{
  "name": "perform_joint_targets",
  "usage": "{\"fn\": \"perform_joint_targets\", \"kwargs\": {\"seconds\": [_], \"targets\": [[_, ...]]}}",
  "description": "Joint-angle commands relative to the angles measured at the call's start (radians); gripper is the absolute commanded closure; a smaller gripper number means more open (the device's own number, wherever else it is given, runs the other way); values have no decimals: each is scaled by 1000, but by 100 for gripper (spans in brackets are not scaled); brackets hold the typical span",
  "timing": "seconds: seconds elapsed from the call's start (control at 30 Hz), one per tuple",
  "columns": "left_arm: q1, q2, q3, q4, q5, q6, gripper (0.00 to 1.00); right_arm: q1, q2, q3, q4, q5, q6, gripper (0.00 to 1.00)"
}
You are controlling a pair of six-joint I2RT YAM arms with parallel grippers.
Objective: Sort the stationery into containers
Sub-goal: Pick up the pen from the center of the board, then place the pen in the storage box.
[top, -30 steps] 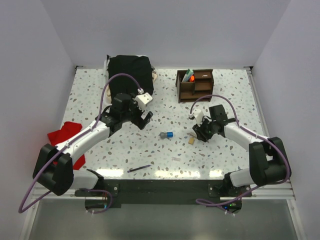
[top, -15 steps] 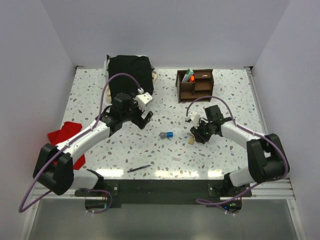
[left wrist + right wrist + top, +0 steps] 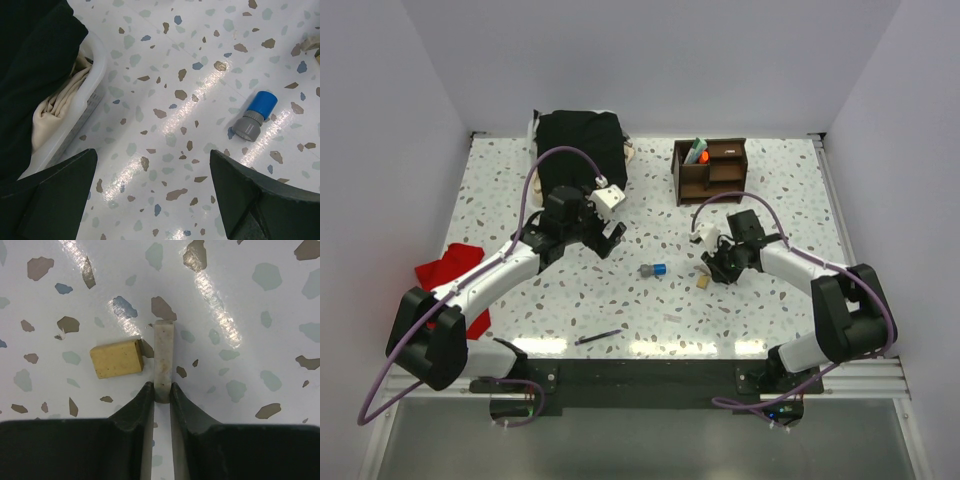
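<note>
**Right gripper pinching a pale stick, organiser only has its back-left slot in use**

Biggest thing first: the white speckled terrazzo desk (image 3: 500,200) has walls along its left, back and right edges. At the back-left edge sits a white plastic basket (image 3: 87,82) with cream fabric in it and a big black cloth (image 3: 578,140) draped over the top.

The dark brown wooden desk organiser (image 3: 712,172) stands near the back edge, right of centre, well apart from the basket. Its back-left compartment holds a pale green pen (image 3: 693,150) and a black marker with orange cap (image 3: 703,156), both leaning. I can't make out anything in the other compartments.

A crumpled red cloth (image 3: 448,270) lies at the left edge.

The most open room is the bare strip between basket and organiser and the stretch in front of the right arm.

The left gripper (image 3: 155,200) hangs with its jaws spread wide above the desk, holding nothing. The blue-grey sharpener (image 3: 255,116) lies on its side just ahead, between the two arms.

The right gripper (image 3: 160,392) is low on the desk with its jaws narrowed right down onto the near end of a pale grey-white rectangular stick (image 3: 164,352). The tan block eraser (image 3: 116,358) lies just beside that stick. A thin black pen (image 3: 598,338) lies near the front edge.
</note>
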Motion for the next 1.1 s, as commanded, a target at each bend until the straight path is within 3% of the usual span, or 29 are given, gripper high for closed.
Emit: {"fn": "perform_joint_targets", "kwargs": {"seconds": [0.0,0.13,0.37,0.6,1.07], "targets": [[1,-20,12,53,12,-9,0,5,-21,26,-5,20,5,89],[1,-18,22,65,14,-5,0,-6,-61,74,-66,11,24,96],[1,-12,49,105,23,-5,0,-66,-117,271,-177,-9,98,100],[1,-14,65,105,28,-11,0,-217,-20,367,-84,-13,323,100],[1,-3,74,94,-9,12,0,-303,213,546,41,39,381,100]]}}
